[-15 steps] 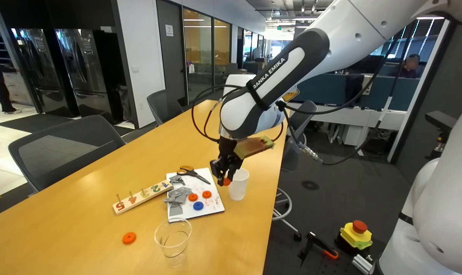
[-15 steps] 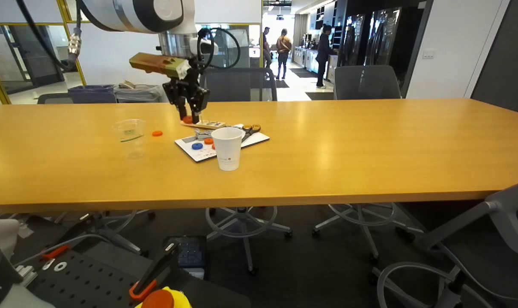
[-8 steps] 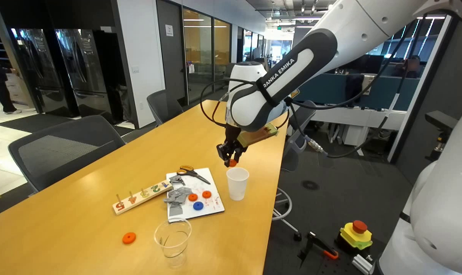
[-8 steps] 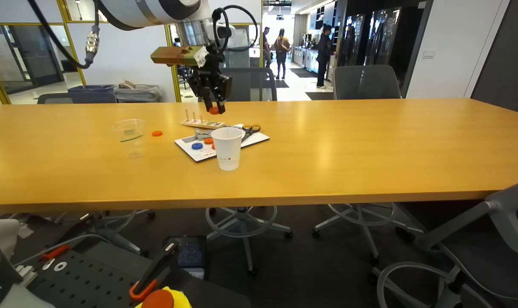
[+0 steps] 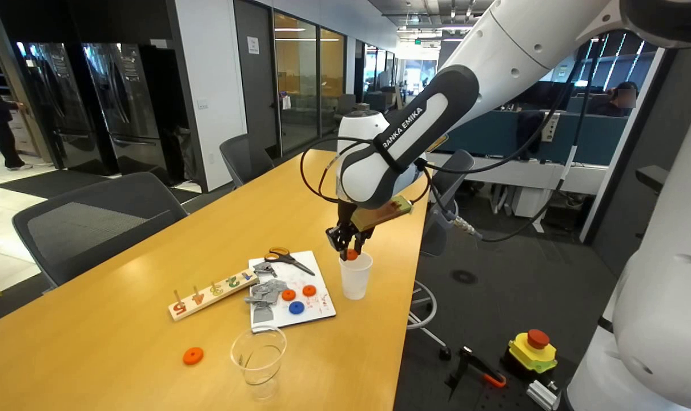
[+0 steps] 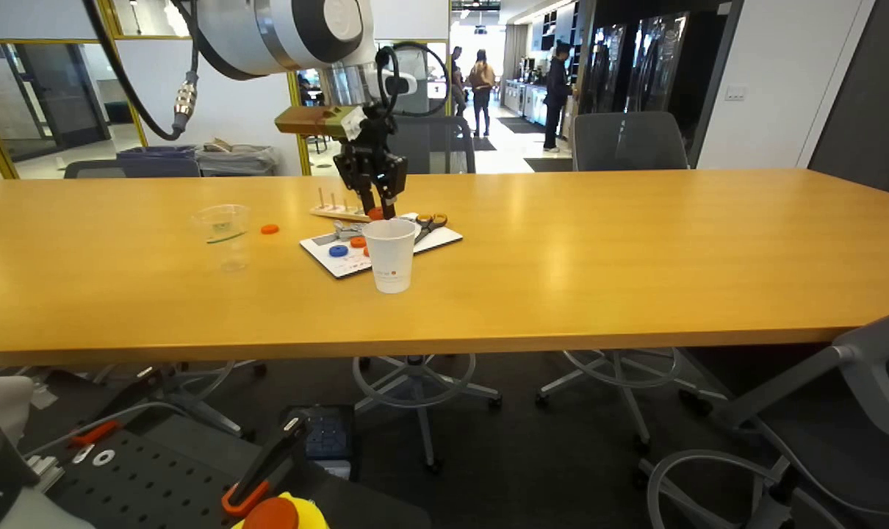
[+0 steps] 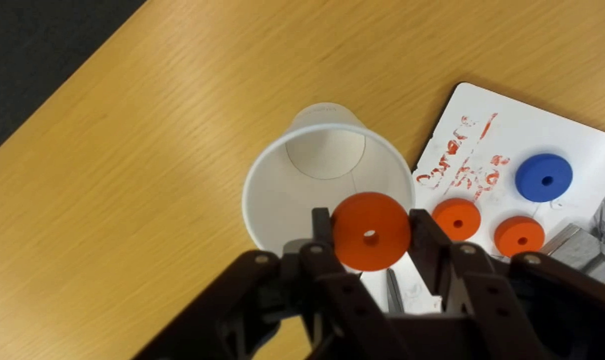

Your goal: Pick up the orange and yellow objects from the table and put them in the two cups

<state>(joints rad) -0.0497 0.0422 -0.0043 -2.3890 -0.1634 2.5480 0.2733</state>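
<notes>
Looking down in the wrist view, we find the gripper (image 7: 371, 231) with its two fingers (image 7: 321, 227) pressed to opposite edges of an orange disc (image 7: 370, 212), parted only by that disc's width. The held piece hangs at the rim of the white cup (image 7: 282, 200), covering part of its mouth in that view; whether the two touch, we cannot tell. That cup stands upright on the wooden table (image 6: 635, 264), near the edge. Just beside it lies a white board (image 7: 512, 120) with red writing, where we count two more orange discs (image 7: 456, 215), a blue disc (image 7: 537, 175) and some crumpled grey scraps (image 5: 268, 291). Scissors (image 5: 288, 260) with orange in their handles lie partly on the board. A pale wooden strip (image 5: 213, 294) with pegs and painted numbers meets the board's edge at one end. Farther out, in both exterior views, we see the clear cup (image 5: 260, 374) upright and, near it on the table itself, another orange disc (image 5: 193, 356). Past the table's edge sits a yellow box (image 5: 531, 354) with a red button.
</notes>
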